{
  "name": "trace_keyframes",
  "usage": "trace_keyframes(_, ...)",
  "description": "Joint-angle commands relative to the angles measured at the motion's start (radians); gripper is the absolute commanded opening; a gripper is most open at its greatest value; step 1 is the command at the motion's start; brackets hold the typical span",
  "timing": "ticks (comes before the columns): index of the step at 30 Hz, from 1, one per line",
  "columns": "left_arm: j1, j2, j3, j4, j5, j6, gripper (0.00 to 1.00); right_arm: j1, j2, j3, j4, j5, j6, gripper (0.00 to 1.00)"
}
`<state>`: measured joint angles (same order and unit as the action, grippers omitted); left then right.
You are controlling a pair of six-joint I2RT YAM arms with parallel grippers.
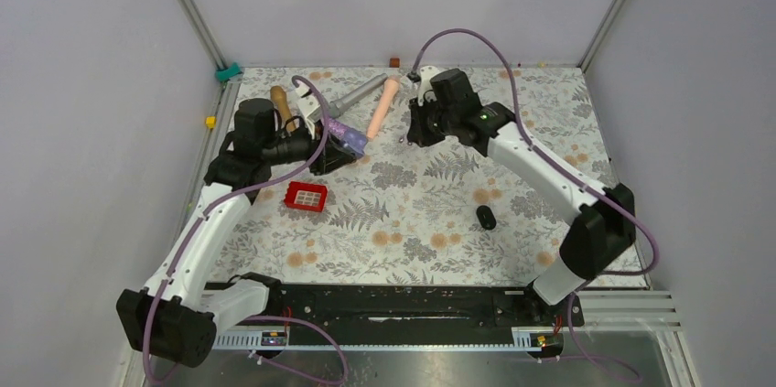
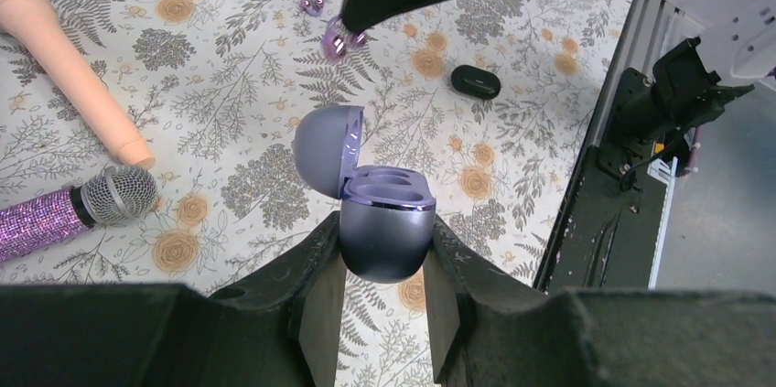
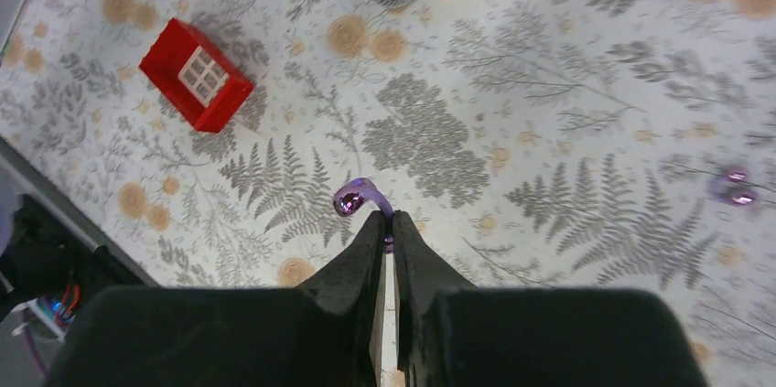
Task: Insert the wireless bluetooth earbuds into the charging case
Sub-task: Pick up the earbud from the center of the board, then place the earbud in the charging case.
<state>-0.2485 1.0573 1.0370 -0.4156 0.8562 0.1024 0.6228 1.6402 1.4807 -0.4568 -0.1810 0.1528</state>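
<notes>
The charging case [image 2: 384,227] is lavender, with its lid [image 2: 325,147] hinged open and two empty wells showing. My left gripper [image 2: 384,242] is shut on its body and holds it above the table. The earbuds look purple here, not black. My right gripper [image 3: 385,222] is shut on one earbud [image 3: 352,198], pinched at the fingertips; it also shows in the left wrist view [image 2: 339,39], beyond the case. The other earbud [image 3: 732,190] lies loose on the flowered cloth, also in the left wrist view [image 2: 314,5]. In the top view both grippers, left [image 1: 335,158] and right [image 1: 416,135], hang over the far middle.
A black oval pebble [image 1: 486,217] lies right of centre. A red square tray [image 1: 306,196] sits left of centre. A glitter-handled microphone [image 2: 101,199] and a peach handle [image 1: 383,105] lie at the back. The black base rail [image 1: 393,305] runs along the near edge.
</notes>
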Motion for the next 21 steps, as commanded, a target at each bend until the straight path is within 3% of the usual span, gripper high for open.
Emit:
trace_keyframes(1, -0.009, 0.051, 0.043, 0.098, 0.018, -0.035, 0.18, -0.007, -0.135, -0.028, 0.032, 0.174, -0.071, 0.02)
trace_keyframes(11, -0.122, 0.237, 0.153, 0.104, 0.036, -0.066, 0.18, -0.008, -0.343, -0.043, 0.039, 0.283, -0.085, 0.04)
trace_keyframes(21, -0.223, 0.337, 0.187, 0.239, 0.156, -0.204, 0.18, -0.009, -0.418, -0.088, 0.047, 0.191, 0.057, 0.05)
